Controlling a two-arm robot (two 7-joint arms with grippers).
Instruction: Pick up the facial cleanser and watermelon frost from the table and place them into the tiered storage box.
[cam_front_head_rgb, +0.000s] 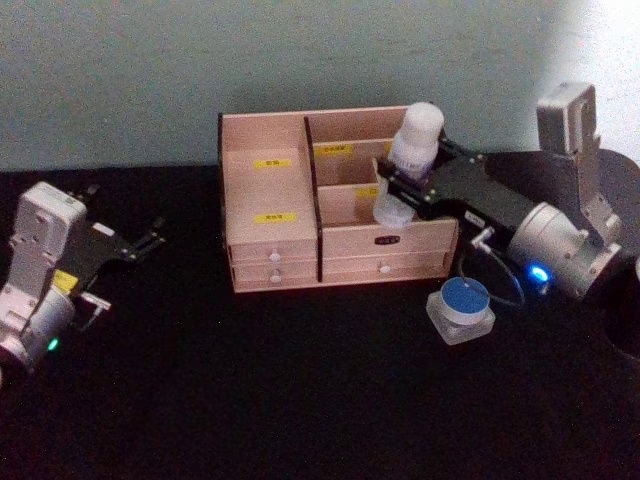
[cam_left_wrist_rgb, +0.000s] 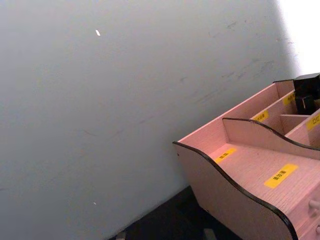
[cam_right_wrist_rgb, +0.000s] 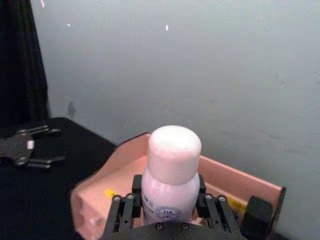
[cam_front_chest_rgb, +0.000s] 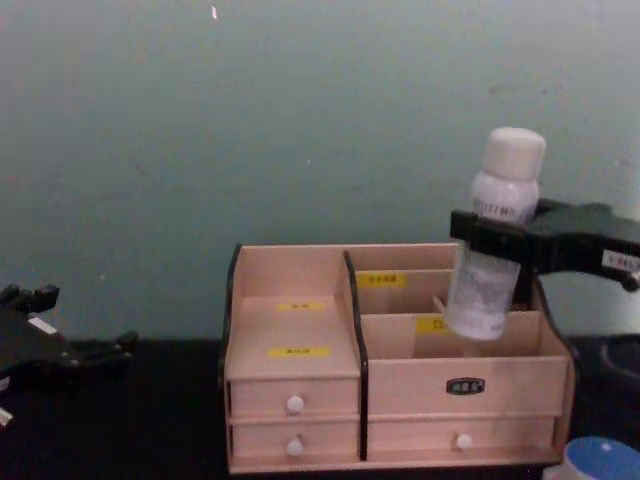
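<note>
The facial cleanser (cam_front_head_rgb: 418, 135), a tall white bottle with a rounded cap, leans slightly over the right half of the tiered storage box (cam_front_head_rgb: 270, 215). My right gripper (cam_front_head_rgb: 402, 185) is shut on its middle. In the chest view the bottle (cam_front_chest_rgb: 507, 170) has its lower end in plain view, in the air above the right-hand compartments of the box (cam_front_chest_rgb: 300, 385). The right wrist view has the cap (cam_right_wrist_rgb: 175, 147) above the fingers (cam_right_wrist_rgb: 125, 210). The watermelon frost (cam_front_head_rgb: 461, 310), a squat blue-lidded jar, stands on the table right of the box. My left gripper (cam_front_head_rgb: 148, 240) waits open, far left.
The black table (cam_front_head_rgb: 300, 400) spreads in front of the box, and a pale wall stands close behind it. The box's left stepped shelves (cam_left_wrist_rgb: 250, 170) hold nothing. My right arm (cam_front_head_rgb: 550, 240) reaches in above the jar. The blue lid (cam_front_chest_rgb: 603, 460) shows at the chest view's lower right corner.
</note>
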